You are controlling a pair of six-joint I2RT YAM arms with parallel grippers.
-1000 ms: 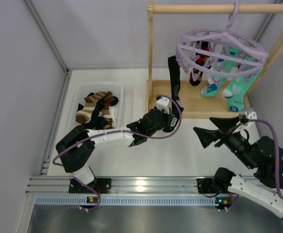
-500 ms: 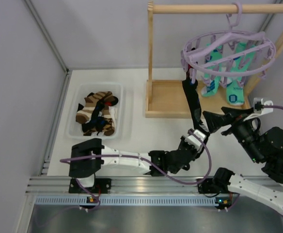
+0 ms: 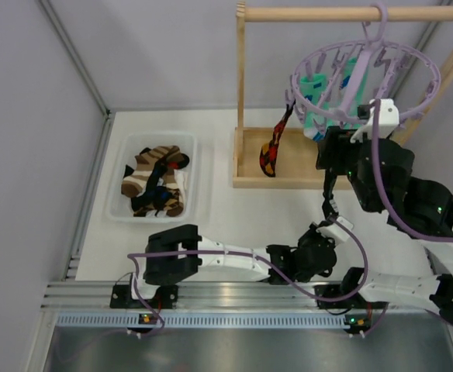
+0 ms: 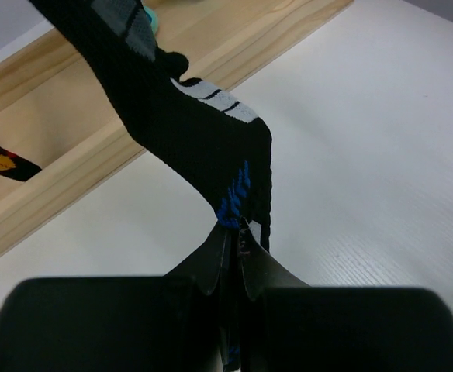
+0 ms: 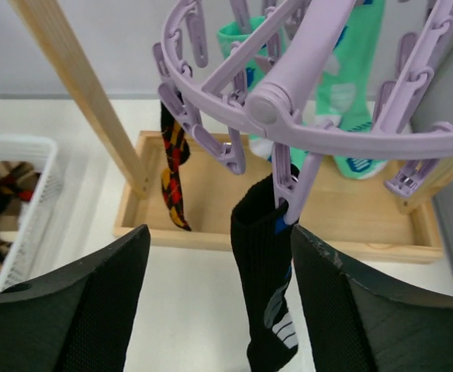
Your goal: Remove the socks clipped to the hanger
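On the left: white bin (image 3: 128, 151) holds loose socks (image 3: 155, 182) | left jaws clamp black sock (image 4: 203, 139) | right jaws open

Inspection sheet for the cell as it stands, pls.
Surface: white table, rack base on it.
Job's things: lilac hanger on wooden rail frame; long black sock, orange-diamond sock and turquoise socks all clipped.
Clutter: bin of socks.
Grippers: left gripper shut on long black sock; right gripper open, straddling it below its clip.
Cables: purple cables loop off both arms.
Surroundings: grey walls; nothing else seen.
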